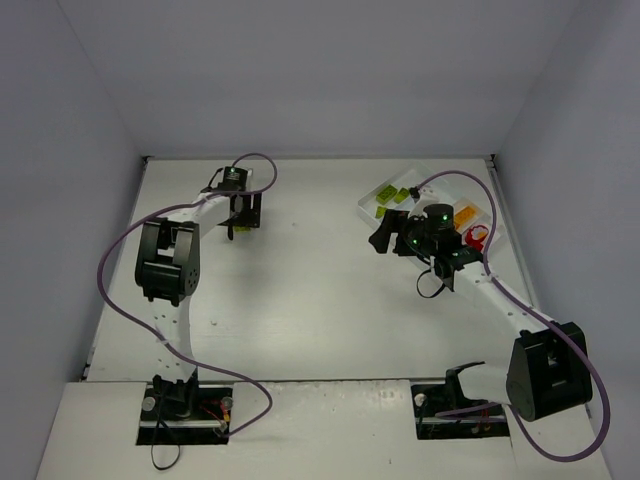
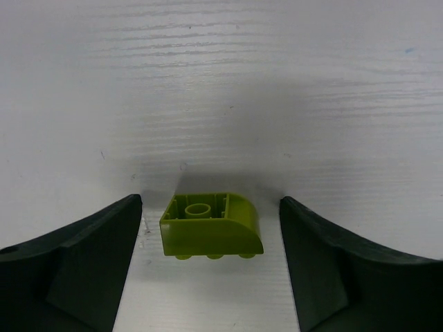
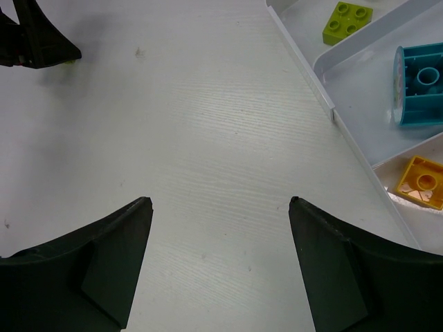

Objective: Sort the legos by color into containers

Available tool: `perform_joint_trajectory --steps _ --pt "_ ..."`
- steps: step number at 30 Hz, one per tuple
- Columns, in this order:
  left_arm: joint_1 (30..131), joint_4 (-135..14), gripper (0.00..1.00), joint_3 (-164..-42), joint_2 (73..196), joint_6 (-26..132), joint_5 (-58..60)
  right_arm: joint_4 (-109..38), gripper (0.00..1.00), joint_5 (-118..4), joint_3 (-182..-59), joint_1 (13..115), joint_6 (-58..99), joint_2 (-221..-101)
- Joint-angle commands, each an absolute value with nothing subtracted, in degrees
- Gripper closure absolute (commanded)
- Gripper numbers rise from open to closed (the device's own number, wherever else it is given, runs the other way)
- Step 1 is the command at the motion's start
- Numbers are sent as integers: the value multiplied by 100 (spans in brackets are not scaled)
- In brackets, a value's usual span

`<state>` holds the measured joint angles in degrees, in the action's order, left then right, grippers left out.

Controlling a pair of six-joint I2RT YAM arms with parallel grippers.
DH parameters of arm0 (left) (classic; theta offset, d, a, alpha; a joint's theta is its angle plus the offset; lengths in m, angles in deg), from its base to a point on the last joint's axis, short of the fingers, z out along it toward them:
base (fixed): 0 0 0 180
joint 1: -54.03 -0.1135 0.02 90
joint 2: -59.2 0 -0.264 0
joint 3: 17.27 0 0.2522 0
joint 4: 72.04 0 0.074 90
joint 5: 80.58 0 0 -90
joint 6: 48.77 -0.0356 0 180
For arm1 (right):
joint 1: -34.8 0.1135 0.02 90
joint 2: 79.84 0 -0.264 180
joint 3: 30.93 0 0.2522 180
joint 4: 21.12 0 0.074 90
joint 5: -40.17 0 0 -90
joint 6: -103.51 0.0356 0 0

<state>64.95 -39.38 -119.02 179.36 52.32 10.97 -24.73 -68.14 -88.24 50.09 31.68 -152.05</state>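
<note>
Setting reads as a robotics lab test cell. White wood-grain table (image 1: 320,300) is boxed in on three sides by plain pale grey walls (image 1: 300,80), like a purpose-built enclosure. Two small black-and-white robot arms, left arm (image 1: 167,262) and right arm (image 1: 545,375), are bolted side by side at the near edge, with exposed base mounts and loose purple cables (image 1: 101,270) trailing over the surface. Props are a white divided tray (image 3: 360,90) holding coloured toy bricks (image 3: 348,19).
</note>
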Motion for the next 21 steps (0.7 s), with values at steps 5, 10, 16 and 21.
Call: perform_joint_trajectory --steps 5,10,16,21 --pt "6414 -3789 45 -12060 17742 5099 794 -2038 24 -6891 -8846 4966 3214 -15147" --pt "6414 -3876 78 -11937 17636 5046 644 -2029 24 -6899 -8837 4966 3223 -15165" --pt "6431 -4384 93 -11700 17206 5222 -102 -2020 24 -6899 -8820 4966 3223 -15121" --pt "6572 -5132 94 -11138 16468 5082 -805 -2011 25 -7031 -8820 4957 3249 -15165"
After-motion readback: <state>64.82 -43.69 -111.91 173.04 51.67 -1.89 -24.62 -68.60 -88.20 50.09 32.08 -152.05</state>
